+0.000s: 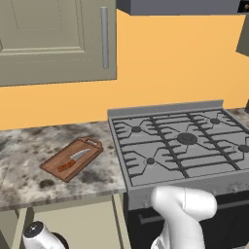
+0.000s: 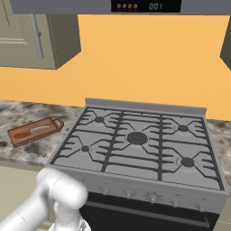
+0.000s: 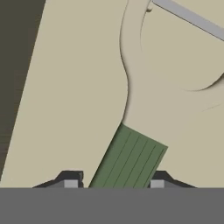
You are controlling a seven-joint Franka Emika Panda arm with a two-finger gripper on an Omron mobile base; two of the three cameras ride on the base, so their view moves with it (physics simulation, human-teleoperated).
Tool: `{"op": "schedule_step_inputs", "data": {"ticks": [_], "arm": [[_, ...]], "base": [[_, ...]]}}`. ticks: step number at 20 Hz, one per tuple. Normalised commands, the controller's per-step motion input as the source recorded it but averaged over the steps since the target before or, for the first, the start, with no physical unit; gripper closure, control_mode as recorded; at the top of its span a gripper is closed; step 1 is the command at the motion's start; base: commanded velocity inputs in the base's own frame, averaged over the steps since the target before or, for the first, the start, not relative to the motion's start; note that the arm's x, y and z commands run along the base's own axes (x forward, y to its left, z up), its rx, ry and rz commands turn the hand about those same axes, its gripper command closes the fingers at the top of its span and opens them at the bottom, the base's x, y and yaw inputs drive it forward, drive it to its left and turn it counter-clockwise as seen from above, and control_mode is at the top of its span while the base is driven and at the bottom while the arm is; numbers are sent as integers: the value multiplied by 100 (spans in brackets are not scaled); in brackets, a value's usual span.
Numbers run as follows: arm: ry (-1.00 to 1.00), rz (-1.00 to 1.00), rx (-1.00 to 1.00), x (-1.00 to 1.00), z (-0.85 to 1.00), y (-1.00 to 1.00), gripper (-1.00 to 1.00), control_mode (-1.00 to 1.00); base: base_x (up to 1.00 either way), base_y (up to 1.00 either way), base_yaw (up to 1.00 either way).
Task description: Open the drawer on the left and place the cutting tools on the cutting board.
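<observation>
Your gripper (image 3: 113,183) straddles the green-handled tool (image 3: 129,158) inside the drawer (image 3: 70,96); whether it's clamped, you cannot tell. The reddish-handled knife (image 1: 74,159) lies on the cutting board (image 1: 56,163) on the bench (image 1: 29,146).

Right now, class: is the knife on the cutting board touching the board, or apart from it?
Touching. The left base view shows the knife lying flat on the cutting board, with no gap beneath it; the right base view agrees.
</observation>
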Motion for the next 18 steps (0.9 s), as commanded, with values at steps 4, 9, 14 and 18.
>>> {"op": "schedule_step_inputs", "data": {"ticks": [4, 9, 14, 18], "arm": [[-21, -21, 31, -6, 100, 0, 100, -100], [-14, -20, 25, 8, 100, -11, 100, -100], [-13, -18, 14, 39, 100, -32, 100, -100], [-6, -22, 16, 90, 100, -34, 100, -100]], "base": [[0, 0, 0], [0, 0, 0], [0, 0, 0], [0, 0, 0]]}}
